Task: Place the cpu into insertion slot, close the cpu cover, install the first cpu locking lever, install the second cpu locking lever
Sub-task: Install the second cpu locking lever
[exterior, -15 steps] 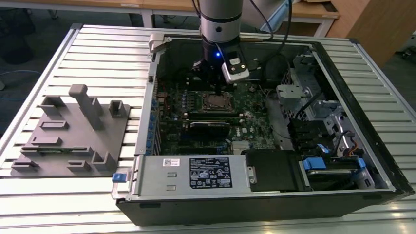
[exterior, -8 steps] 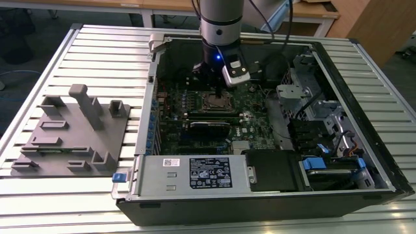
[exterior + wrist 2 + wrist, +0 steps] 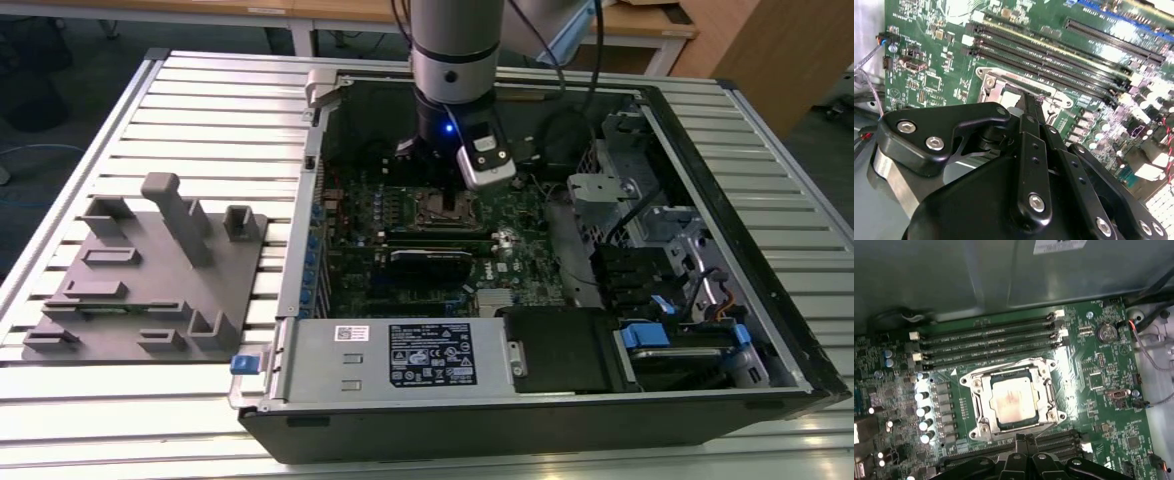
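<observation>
Gripper [image 3: 1025, 440] hangs low over the green motherboard [image 3: 1089, 390] inside the open computer case [image 3: 747, 110], fingertips pressed together, holding nothing, right at one edge of the insertion slot [image 3: 1013, 399]. Cpu [image 3: 1011, 399] sits flat in the slot, cpu cover [image 3: 985, 392] closed around it, silver top visible through the window. Long black memory slots [image 3: 989, 340] run just beside the far edge of the socket, more slots by the gripper side. Grey fixture block [image 3: 147, 270] lies outside the case at the exterior view's left
</observation>
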Tool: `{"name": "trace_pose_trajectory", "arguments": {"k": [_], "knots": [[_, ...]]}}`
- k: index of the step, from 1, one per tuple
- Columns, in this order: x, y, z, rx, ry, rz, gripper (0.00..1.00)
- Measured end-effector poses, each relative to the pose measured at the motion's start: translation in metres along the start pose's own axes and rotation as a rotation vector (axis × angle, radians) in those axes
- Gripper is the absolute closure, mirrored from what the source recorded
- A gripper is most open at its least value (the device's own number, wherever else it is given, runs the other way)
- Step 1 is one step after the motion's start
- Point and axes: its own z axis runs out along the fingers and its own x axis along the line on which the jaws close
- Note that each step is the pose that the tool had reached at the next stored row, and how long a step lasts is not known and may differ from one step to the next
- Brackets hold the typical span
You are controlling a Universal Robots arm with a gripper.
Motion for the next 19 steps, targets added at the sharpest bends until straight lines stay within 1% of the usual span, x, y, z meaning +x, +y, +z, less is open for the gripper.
{"name": "trace_pose_trajectory", "arguments": {"k": [3,7,11,16,19], "knots": [[0.0003,-0.0013,0.0025,-0.001,0.0004,-0.008,0.9],[0.0006,-0.0022,0.0047,-0.0033,0.002,-0.037,0.9],[0.0022,-0.0051,0.0065,-0.0045,0.0027,-0.05,0.9],[0.0112,-0.0077,0.0111,-0.0051,0.0031,-0.057,0.9],[0.0153,-0.0094,0.0133,-0.0053,0.0032,-0.06,0.9]]}}
